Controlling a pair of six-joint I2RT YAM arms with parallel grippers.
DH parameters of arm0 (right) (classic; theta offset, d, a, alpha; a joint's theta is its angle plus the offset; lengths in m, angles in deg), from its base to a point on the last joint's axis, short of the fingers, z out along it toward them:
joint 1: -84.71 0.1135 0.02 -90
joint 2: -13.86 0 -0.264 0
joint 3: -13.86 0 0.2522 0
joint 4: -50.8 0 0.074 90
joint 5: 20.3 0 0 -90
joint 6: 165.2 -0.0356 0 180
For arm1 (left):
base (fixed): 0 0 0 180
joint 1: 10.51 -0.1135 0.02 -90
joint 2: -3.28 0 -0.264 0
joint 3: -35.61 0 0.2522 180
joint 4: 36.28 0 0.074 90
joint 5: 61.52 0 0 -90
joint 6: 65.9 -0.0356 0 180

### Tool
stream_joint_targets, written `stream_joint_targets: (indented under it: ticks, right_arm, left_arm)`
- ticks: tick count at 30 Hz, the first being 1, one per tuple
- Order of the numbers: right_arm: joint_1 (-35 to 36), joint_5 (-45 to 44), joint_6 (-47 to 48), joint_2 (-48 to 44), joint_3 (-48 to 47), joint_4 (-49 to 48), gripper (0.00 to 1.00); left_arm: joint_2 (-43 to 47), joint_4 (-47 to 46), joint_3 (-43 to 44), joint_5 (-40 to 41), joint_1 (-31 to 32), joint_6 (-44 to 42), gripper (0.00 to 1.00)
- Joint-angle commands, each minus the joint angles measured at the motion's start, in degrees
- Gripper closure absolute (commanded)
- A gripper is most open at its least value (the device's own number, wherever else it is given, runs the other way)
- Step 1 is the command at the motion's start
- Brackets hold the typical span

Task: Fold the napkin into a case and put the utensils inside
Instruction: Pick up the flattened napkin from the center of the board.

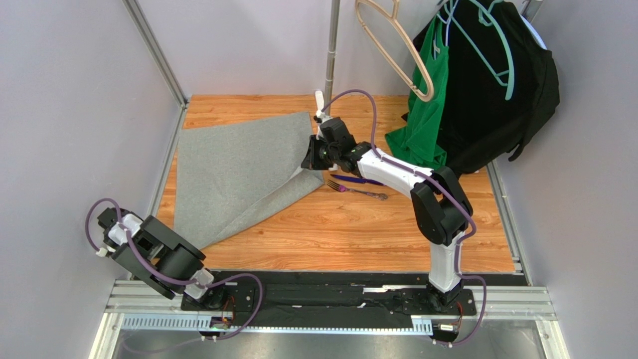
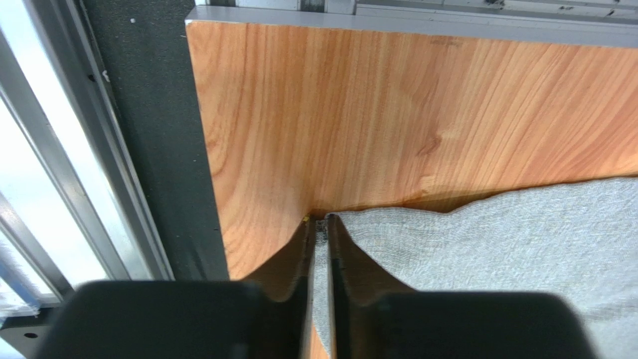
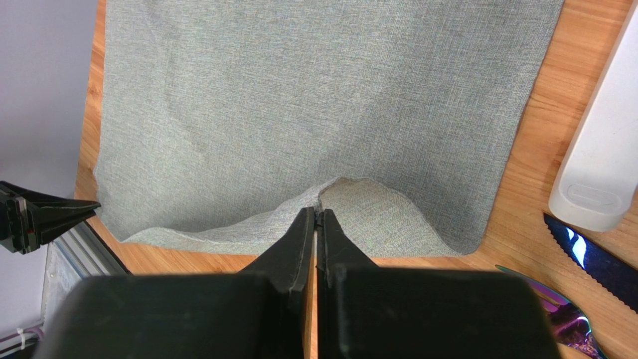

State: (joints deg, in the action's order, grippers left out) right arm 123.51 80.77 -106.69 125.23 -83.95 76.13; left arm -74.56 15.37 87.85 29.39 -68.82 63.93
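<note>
The grey napkin (image 1: 232,176) lies spread over the left half of the wooden table (image 1: 359,232), and its near edge is raised. My right gripper (image 3: 318,212) is shut on that raised edge, with cloth (image 3: 299,112) draping away from its tips; the top view shows this gripper (image 1: 309,160) above the napkin's right side. My left gripper (image 2: 320,221) is shut on the napkin's near corner (image 2: 487,232), low over the table. It also shows in the right wrist view, the left gripper (image 3: 91,204) at the cloth's edge. The utensils lie just right of the napkin: a dark purple knife (image 1: 358,180) and a fork (image 1: 361,191).
A metal pole (image 1: 330,52) rises at the back, and a long white object lies beside the napkin's far corner. A green garment (image 1: 423,97) and a black garment (image 1: 494,97) hang at the back right with hangers. A metal frame (image 2: 90,187) runs along the table's left edge.
</note>
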Motion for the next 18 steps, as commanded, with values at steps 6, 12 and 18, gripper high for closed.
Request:
stream_joint_targets:
  ticks: [6, 12, 18]
  right_arm:
    - [-0.22, -0.35, 1.25, -0.98, -1.20, -1.47, 1.00]
    - [0.57, -0.87, 2.13, -2.91, -0.41, -0.32, 1.00]
    - [1.27, -2.19, 4.24, -3.62, -3.30, 2.48, 1.00]
  left_arm:
    - [1.54, -1.42, 0.89, -4.59, -0.50, -1.60, 1.00]
    - [10.67, 1.22, 2.21, -9.08, -0.41, -1.34, 1.00]
    - [19.29, 3.33, 3.78, -12.41, -0.32, 1.30, 1.00]
